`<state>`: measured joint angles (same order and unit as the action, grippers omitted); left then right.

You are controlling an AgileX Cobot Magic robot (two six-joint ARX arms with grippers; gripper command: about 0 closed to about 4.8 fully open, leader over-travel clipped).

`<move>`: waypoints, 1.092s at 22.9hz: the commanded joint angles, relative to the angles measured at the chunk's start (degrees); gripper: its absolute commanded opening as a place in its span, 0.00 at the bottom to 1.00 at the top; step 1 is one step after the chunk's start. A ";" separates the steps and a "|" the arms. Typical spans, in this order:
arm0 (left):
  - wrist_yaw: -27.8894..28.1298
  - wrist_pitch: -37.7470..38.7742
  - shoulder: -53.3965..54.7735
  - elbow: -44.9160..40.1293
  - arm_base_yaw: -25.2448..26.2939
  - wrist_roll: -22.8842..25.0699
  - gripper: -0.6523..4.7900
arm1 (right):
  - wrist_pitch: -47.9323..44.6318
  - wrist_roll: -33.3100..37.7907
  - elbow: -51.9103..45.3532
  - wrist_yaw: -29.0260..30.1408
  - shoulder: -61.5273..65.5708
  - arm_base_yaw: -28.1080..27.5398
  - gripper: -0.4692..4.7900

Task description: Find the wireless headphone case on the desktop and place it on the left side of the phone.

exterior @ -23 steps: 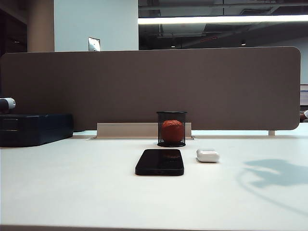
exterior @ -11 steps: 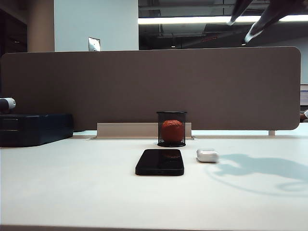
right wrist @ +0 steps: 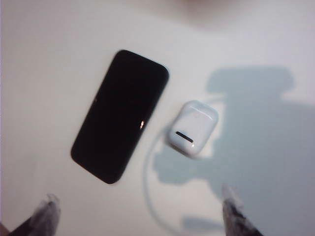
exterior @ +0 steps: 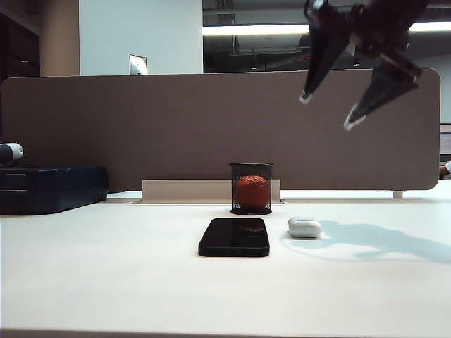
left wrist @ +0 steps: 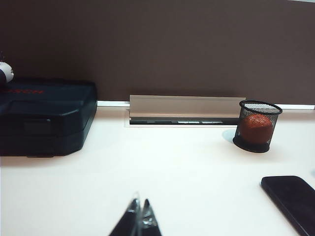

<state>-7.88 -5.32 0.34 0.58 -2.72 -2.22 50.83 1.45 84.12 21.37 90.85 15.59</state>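
Probably office: desk partition panel (exterior: 218, 130)

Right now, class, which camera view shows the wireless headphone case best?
The right wrist view: the wireless headphone case lies whole, seen from above beside the phone. The exterior view shows it small and side-on; the left wrist view misses it.

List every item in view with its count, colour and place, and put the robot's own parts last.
Glossy white pebble-shaped plastic headphone case: one, white, on the desktop just right of the phone, apart from it.
Flat black glossy rectangular phone: one, black, mid-desktop, in front of the mesh cup.
Black wire-mesh cup: one, black, behind the phone.
Red-orange ball: one, inside the mesh cup.
Dark-blue box: one, far left, by the partition.
Brown-grey partition panel: one, along the back edge.
Off-white desktop: one, under everything.
Left tool: one, black, shut, high over bare desktop.
Right tool: one, black, open, high above the case.
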 commanded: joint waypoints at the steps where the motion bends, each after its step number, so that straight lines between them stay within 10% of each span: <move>1: -1.44 -0.74 0.02 0.13 -0.07 0.07 0.11 | -0.90 0.28 0.35 -0.98 2.12 0.04 0.94; 25: -25.09 1.20 0.02 0.13 -0.07 0.07 0.11 | -9.75 8.11 0.35 -14.47 18.21 7.08 1.00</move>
<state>-30.96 -4.43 0.34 0.58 -2.72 -2.22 42.00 8.60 84.12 7.11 108.81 22.59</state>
